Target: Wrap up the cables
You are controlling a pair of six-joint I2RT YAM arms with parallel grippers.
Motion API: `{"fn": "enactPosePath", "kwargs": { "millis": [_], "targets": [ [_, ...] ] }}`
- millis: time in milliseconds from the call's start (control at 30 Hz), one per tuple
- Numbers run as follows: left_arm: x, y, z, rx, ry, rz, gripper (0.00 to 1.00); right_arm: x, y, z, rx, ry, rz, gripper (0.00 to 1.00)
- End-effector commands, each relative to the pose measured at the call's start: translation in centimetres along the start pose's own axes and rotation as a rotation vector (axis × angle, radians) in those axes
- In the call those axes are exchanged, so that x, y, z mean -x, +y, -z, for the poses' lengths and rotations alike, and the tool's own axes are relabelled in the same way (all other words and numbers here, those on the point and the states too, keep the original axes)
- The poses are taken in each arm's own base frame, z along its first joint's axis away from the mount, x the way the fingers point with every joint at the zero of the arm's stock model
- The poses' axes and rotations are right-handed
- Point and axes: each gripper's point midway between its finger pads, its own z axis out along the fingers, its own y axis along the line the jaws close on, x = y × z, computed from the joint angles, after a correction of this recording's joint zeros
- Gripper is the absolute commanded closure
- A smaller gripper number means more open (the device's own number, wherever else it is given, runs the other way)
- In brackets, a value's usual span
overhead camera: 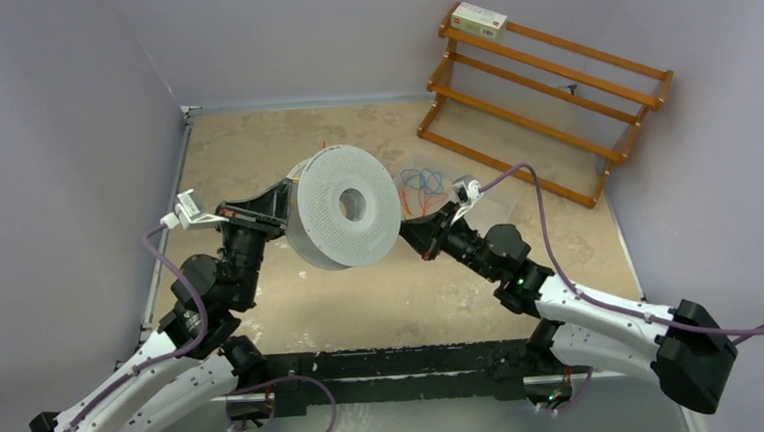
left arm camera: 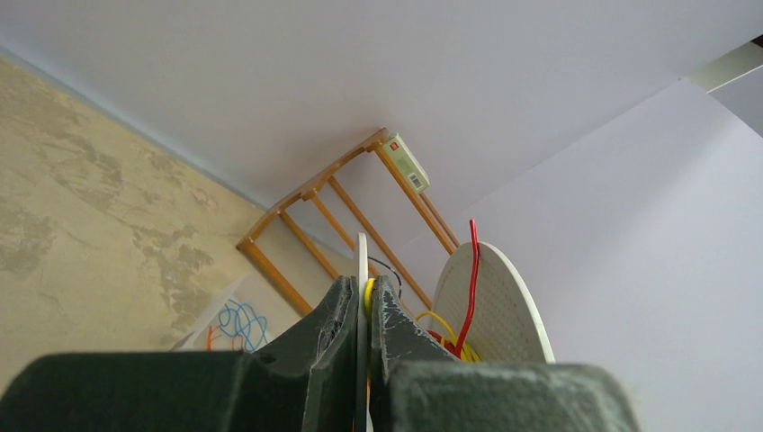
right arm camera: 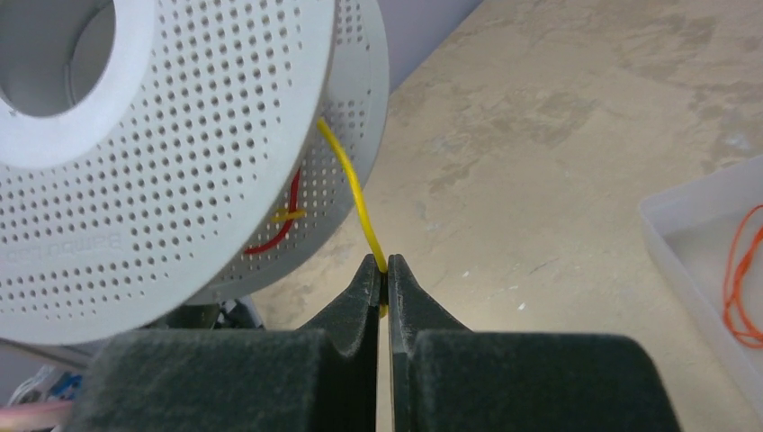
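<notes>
A big white perforated spool (overhead camera: 345,220) hangs in the air over the table's middle. My left gripper (overhead camera: 283,214) is shut on the rim of one of its flanges (left arm camera: 363,261), with a bit of yellow cable (left arm camera: 369,290) beside the clamped edge. The other flange (left arm camera: 499,301) stands to the right, with yellow and red wire (left arm camera: 470,279) between the two. My right gripper (overhead camera: 406,232) is shut on the yellow cable (right arm camera: 353,184), which runs from its fingertips (right arm camera: 370,270) up into the gap between the flanges of the spool (right arm camera: 180,162).
A clear tray (overhead camera: 487,202) with thin blue wires (overhead camera: 418,181) and orange wires (right arm camera: 740,279) lies right of the spool. A wooden rack (overhead camera: 541,96) with a small box (overhead camera: 477,19) on top stands at the back right. Grey walls surround the table.
</notes>
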Motion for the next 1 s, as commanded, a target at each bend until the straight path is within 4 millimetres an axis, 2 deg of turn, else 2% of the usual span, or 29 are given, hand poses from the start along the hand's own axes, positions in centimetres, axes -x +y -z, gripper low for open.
{"fn": "enactPosePath", "kwargs": {
  "millis": [0, 167, 367, 500, 667, 967],
  "targets": [
    [3.0, -3.0, 0.1, -0.090, -0.088, 0.133, 1.00, 0.0, 2.7, 0.1, 0.167, -0.045, -0.102, 1.00],
    [3.1, -3.0, -0.1, -0.087, -0.098, 0.123, 1.00, -0.8, 4.8, 0.6, 0.282, -0.049, -0.159, 1.00],
    [2.8, -2.9, -0.4, -0.086, -0.100, 0.126, 1.00, -0.3, 8.0, 1.1, 0.403, -0.095, -0.193, 1.00],
    [2.5, -3.0, -0.5, -0.091, -0.095, 0.131, 1.00, 0.3, 9.4, 1.3, 0.460, -0.146, -0.229, 1.00],
    [1.6, -2.6, -0.5, -0.089, -0.074, 0.142, 1.00, 2.2, 10.8, 1.2, 0.520, -0.231, -0.276, 1.00],
    [-0.4, -1.5, -0.3, -0.091, -0.019, 0.172, 1.00, 6.0, 11.9, -0.6, 0.514, -0.347, -0.285, 1.00]
  ]
}}
